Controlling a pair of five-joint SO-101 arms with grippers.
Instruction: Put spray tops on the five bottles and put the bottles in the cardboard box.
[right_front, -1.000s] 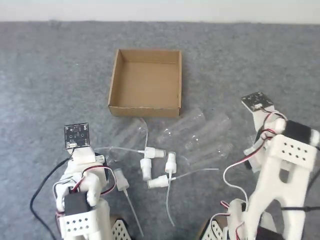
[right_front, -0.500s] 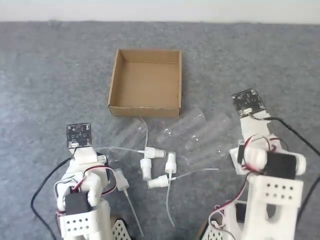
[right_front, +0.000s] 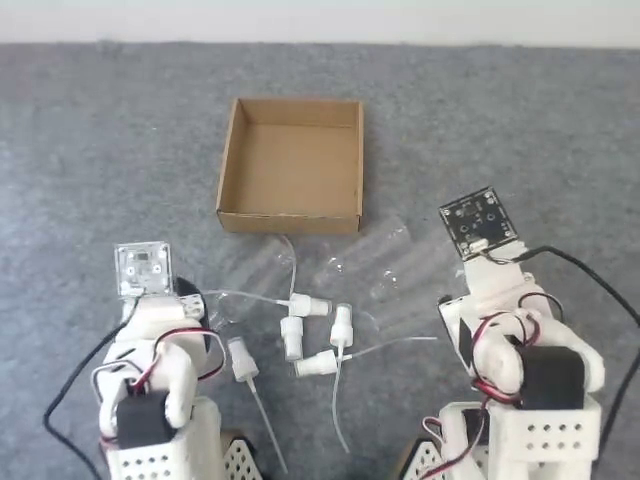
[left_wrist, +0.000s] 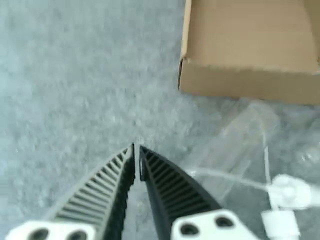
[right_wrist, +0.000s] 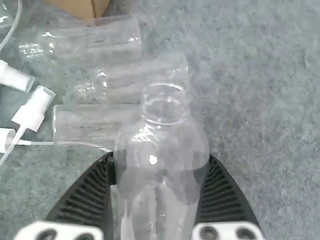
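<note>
My right gripper (right_wrist: 160, 161) is shut on a clear bottle (right_wrist: 160, 142), whose open neck points away from the wrist. Three more clear bottles (right_wrist: 89, 37) lie side by side on the grey carpet just beyond it. Several white spray tops (right_front: 310, 305) with long dip tubes lie scattered between the two arms. The cardboard box (right_front: 290, 222) sits open and empty at the back centre. My left gripper (left_wrist: 136, 148) is shut with nothing in it, low over bare carpet. It is short of the box's front corner (left_wrist: 182, 75) and beside a lying bottle (left_wrist: 235, 140).
Grey carpet covers the whole table. One spray top (right_front: 243, 360) lies close to the left arm's base, its tube trailing toward the front edge. Open carpet stretches to the left and right of the box.
The right arm has swung left and drawn in toward the middle, its wrist now just right of the lying bottles. The left arm's wrist has shifted slightly left and back.
</note>
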